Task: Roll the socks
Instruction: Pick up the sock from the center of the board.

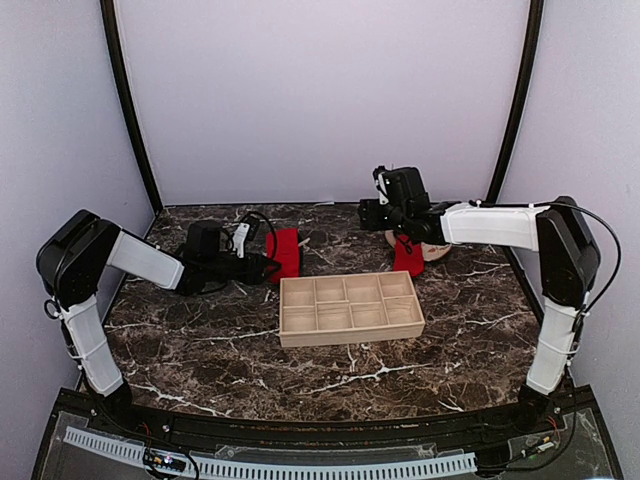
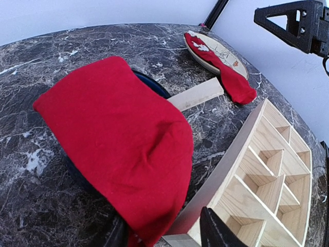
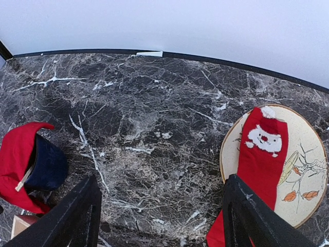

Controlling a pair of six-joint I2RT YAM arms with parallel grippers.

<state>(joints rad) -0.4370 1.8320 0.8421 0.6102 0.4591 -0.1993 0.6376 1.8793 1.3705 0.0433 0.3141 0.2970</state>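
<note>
Left gripper [image 2: 164, 226]: jaws stand apart, closed on nothing. The near hem of the first red sock [image 2: 118, 139] lies between them. This sock is draped over a dark blue saucepan [image 2: 151, 85], with its long axis running from the jaws away to the far left. A compartmented wooden tray [image 2: 226, 154] sits just to the right.

Right gripper [image 3: 162, 195]: jaws wide apart and empty, over bare marble worktop [image 3: 154, 103]. The second red sock [image 3: 262, 154], with a Santa print, lies right of the jaws on a round tan plate [image 3: 308, 170]. Its long axis points far to near, and its near end overhangs the rim.
</note>
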